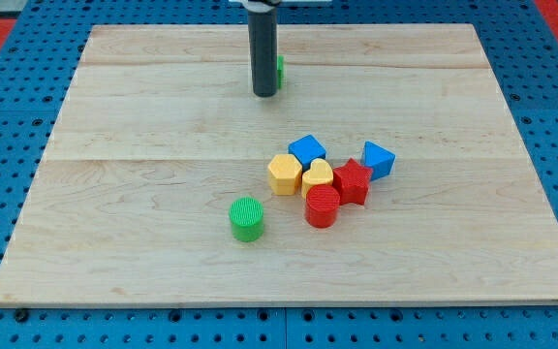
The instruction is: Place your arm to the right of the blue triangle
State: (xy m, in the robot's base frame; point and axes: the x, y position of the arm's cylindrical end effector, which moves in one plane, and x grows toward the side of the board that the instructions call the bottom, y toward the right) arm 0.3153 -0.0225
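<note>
My tip (264, 94) holds nothing, near the board's top edge; next it must travel toward the right edge, beside the blue triangle (378, 159).

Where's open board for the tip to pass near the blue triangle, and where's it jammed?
Open: right of the blue triangle out to the board edge, and between my tip and the blue cube. Jammed: triangle's left, against the red star and yellow heart.
</note>
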